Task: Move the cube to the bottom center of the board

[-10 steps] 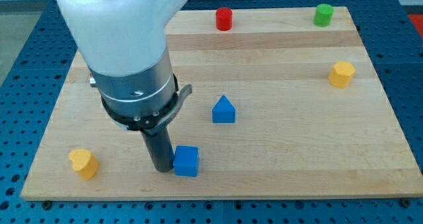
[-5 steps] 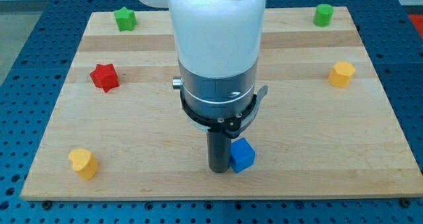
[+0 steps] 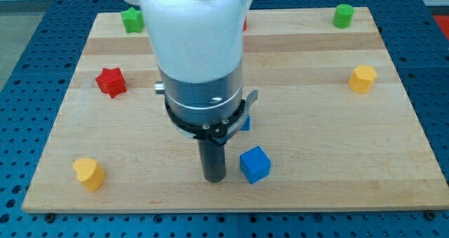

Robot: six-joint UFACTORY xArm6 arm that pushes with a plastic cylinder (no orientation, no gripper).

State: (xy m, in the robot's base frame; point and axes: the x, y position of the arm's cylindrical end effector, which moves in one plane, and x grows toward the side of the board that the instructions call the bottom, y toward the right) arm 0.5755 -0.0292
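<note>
Blue cube (image 3: 255, 164), pale wooden board (image 3: 316, 147)

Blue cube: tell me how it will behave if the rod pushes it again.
The blue cube sits flat, so it should slide, not roll. It lies turned on the board, so an off-centre push may spin it. My tip stands apart at its left.

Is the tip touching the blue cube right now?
Apart. The camera view shows a strip of bare board between my tip and the blue cube, which sits to its right.
</note>
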